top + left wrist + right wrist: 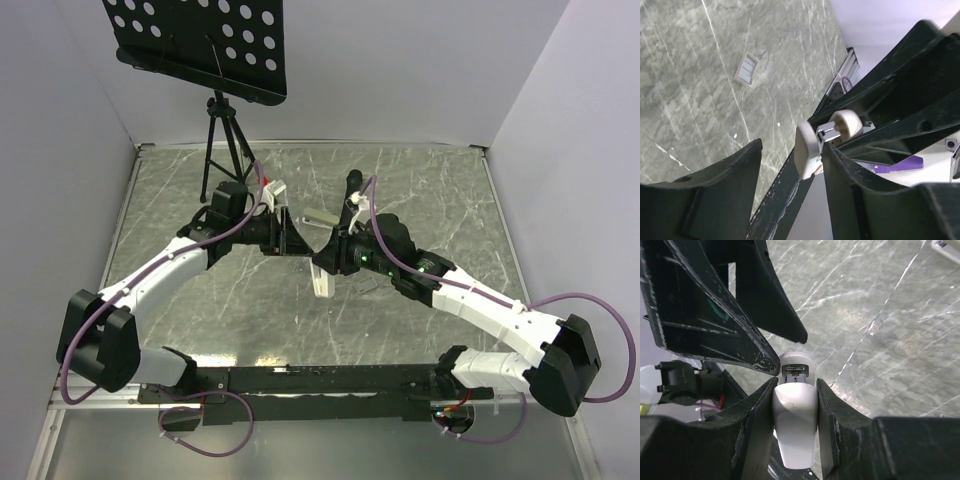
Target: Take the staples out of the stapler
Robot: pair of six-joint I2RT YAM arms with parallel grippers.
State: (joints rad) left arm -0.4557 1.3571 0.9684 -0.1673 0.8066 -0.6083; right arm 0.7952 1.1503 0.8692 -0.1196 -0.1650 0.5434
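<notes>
Stapler [795, 430], white, hangs above the bench [440, 200], clamped between the fingers of the right gripper [795, 385]. The left gripper [790, 150] faces it with its fingers spread apart. The stapler's metal-tipped end sits between them, close against one finger. A small ribbed strip [746, 69] lies on the bench.

1. The overhead view is bright and even, lit from above. The arms cast only soft, faint shadows on the table [450, 200].
2. There is a little hard glare at the table's front edge, otherwise only a mild sheen on the stone.
3. In the left wrist view the near fingers [715, 200] are dark and blurred, while the table beyond is sharp.
4. In the right wrist view the white stapler [795, 425] is bright and slightly soft, and the edges look stretched.
</notes>
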